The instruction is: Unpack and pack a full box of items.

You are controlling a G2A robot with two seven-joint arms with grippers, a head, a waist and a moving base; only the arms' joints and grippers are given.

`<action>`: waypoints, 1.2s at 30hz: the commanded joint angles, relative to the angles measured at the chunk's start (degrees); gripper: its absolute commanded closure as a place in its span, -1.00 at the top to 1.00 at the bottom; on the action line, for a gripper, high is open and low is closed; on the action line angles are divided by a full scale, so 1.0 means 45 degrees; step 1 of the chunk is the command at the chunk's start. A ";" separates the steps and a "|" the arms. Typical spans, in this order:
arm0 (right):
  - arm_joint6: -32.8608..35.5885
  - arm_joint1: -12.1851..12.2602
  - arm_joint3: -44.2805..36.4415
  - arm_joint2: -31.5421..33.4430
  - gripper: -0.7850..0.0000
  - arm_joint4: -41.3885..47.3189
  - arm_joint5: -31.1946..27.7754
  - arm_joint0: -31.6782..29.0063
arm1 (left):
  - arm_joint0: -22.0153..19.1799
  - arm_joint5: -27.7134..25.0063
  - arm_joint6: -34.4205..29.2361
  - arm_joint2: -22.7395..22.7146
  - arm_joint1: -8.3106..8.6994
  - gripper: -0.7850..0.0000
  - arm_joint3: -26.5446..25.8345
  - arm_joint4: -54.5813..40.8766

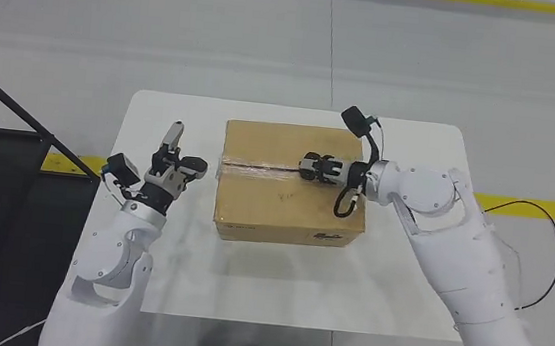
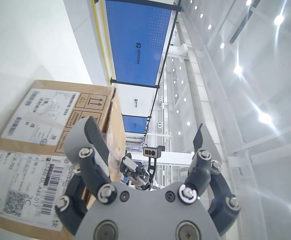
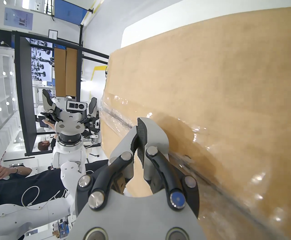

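right gripper (image 1: 305, 167) closed, empty, at the taped seam (image 1: 258, 169) atop the box (image 1: 284, 209) — left gripper (image 1: 188, 146) spread wide, empty, beside it

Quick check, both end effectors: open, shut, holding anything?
Left end effector: open, empty, beside the box.
Right end effector: closed, on the box top at its tape seam, nothing visibly held.

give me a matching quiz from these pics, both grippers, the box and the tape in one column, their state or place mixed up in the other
Things:
1. left gripper
2. right gripper
3. cardboard box
4. clear tape

States or places:
A. runs along the box's top seam
B. open, beside the box's labelled end
C. closed, standing on the white table
D. shut, over the box's top

Pairs: 1-B, 2-D, 3-C, 4-A
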 commanded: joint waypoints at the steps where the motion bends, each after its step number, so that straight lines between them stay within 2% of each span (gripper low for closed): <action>1: 0.0068 -0.0094 0.0295 -0.0346 -1.00 -0.0086 0.0143 0.0292 | 0.0022 -0.0038 0.0002 -0.0028 0.0009 1.00 0.0029 -0.0065; 5: 0.0071 -0.0217 0.0779 -0.0601 -1.00 -0.0043 0.0281 0.0701 | 0.0065 -0.0084 -0.0022 -0.0078 0.0032 1.00 0.0033 -0.0140; 10: 0.0472 -0.0087 0.0603 -0.0253 -1.00 -0.0206 0.0424 0.0559 | 0.0091 -0.0102 -0.0031 -0.0098 0.0057 1.00 0.0017 -0.0228; 25: 0.0650 0.0832 -0.1134 0.2926 -1.00 -0.0472 0.0581 -0.1990 | -0.0126 0.0059 -0.0153 0.0136 0.0133 1.00 0.0016 -0.0148; 36: 0.0200 0.1140 -0.1357 0.4339 -1.00 -0.0026 0.0257 -0.3026 | -0.0127 0.0100 -0.0130 0.0207 0.0188 1.00 -0.0058 -0.0091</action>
